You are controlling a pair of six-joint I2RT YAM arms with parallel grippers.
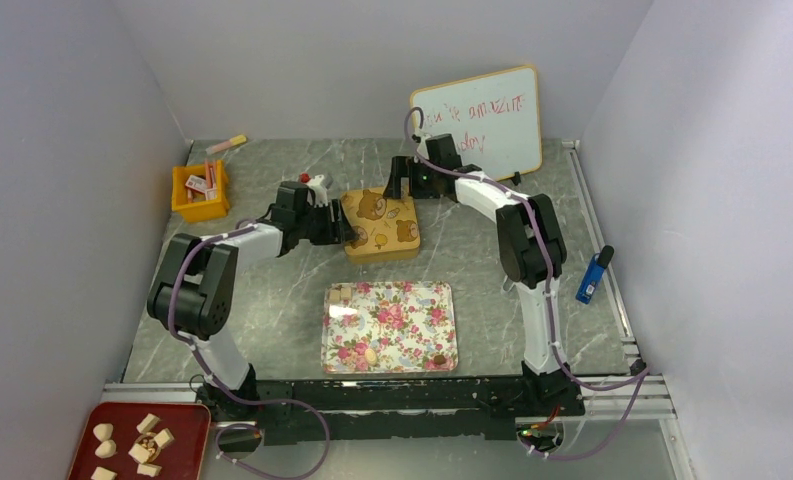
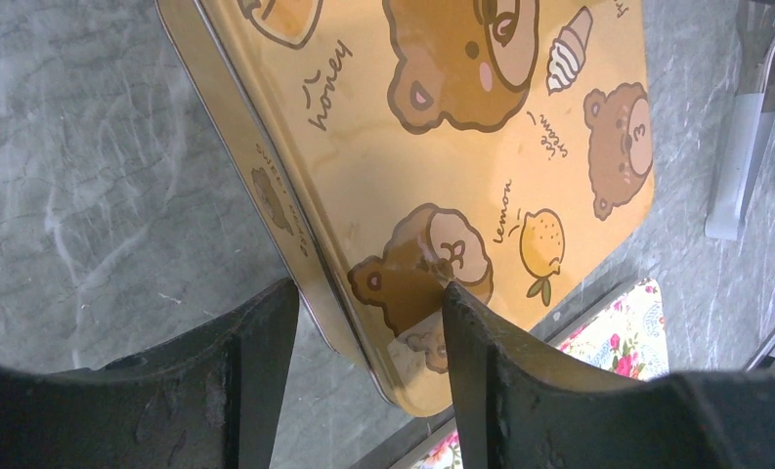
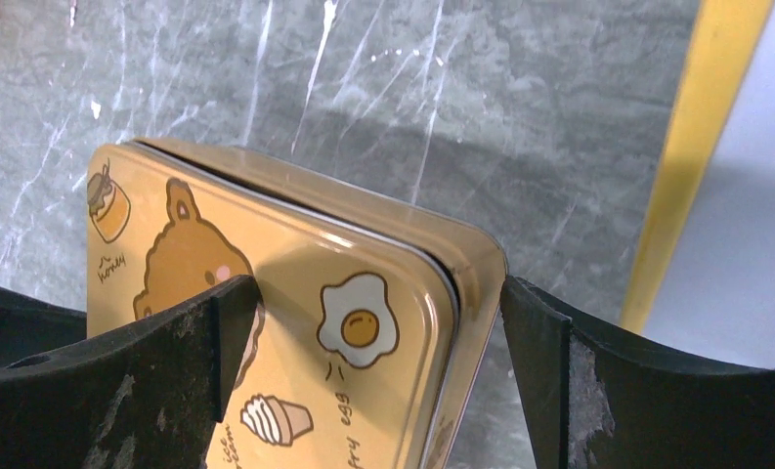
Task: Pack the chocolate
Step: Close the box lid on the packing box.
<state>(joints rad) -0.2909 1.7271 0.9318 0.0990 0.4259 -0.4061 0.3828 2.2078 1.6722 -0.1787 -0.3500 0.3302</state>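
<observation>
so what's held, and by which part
cannot tell: left gripper and right gripper each straddle an edge of the bear tin, jaws not visibly clamped

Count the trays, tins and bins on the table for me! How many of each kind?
Trays: 1, the floral tray
Tins: 1, the yellow bear tin
Bins: 1, the orange bin
Total: 3

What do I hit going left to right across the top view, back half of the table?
Orange bin → bear-print tin → whiteboard → blue object.
</observation>
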